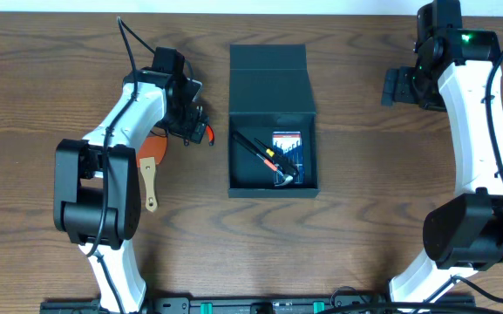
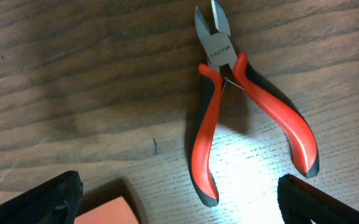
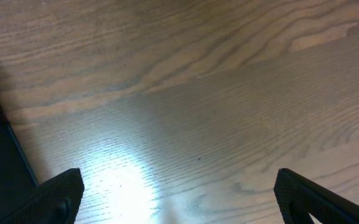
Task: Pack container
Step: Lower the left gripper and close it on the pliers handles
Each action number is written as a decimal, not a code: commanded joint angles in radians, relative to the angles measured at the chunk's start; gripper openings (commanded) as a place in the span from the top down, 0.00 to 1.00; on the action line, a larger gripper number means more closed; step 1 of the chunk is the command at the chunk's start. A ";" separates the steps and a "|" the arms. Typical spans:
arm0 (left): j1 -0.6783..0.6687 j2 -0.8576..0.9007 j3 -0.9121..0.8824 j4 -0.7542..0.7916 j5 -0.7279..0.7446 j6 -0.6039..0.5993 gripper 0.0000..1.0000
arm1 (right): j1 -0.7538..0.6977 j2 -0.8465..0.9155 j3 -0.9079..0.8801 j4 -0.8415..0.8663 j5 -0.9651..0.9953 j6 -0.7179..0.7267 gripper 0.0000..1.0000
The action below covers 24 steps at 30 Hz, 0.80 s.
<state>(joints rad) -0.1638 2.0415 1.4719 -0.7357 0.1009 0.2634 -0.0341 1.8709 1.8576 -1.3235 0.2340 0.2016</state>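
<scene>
The dark green container sits open in the middle of the table, with tools inside; the left gripper hangs just left of it over red pliers, jaws spread wide; the right gripper is off to its right, jaws spread too.

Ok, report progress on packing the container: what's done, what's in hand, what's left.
Done: the container sits open with a blue screwdriver set and a black-handled tool inside. In hand: nothing gripped; the left claw hangs open over the red-handled cutters on the table. Left: the cutters, the wooden-handled tool beside the left arm, and probably shutting the lid. The right claw is open, holding nothing.
</scene>
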 commanded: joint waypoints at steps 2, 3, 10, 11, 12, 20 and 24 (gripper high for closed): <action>0.001 0.035 0.020 0.002 -0.005 0.008 0.01 | -0.005 0.000 0.000 -0.001 0.001 0.007 0.01; 0.001 0.041 0.020 0.002 -0.005 0.003 0.02 | -0.005 0.000 0.000 -0.001 0.001 0.007 0.01; 0.001 0.066 0.020 0.016 -0.005 -0.003 0.02 | -0.005 0.000 0.000 -0.001 0.001 0.007 0.01; 0.001 0.066 0.020 0.022 -0.004 -0.002 0.02 | -0.004 0.000 0.000 -0.001 0.001 0.007 0.01; 0.001 0.066 0.020 0.029 0.005 -0.002 0.02 | -0.004 0.000 0.000 -0.001 0.001 0.007 0.01; -0.004 0.068 0.020 0.077 0.078 -0.002 0.01 | -0.005 0.000 0.000 -0.001 0.001 0.007 0.01; -0.004 0.076 0.020 0.079 0.070 -0.002 0.01 | -0.004 0.000 0.000 -0.001 0.001 0.007 0.01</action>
<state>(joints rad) -0.1658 2.0987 1.4723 -0.6556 0.1577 0.2626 -0.0341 1.8709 1.8576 -1.3235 0.2340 0.2020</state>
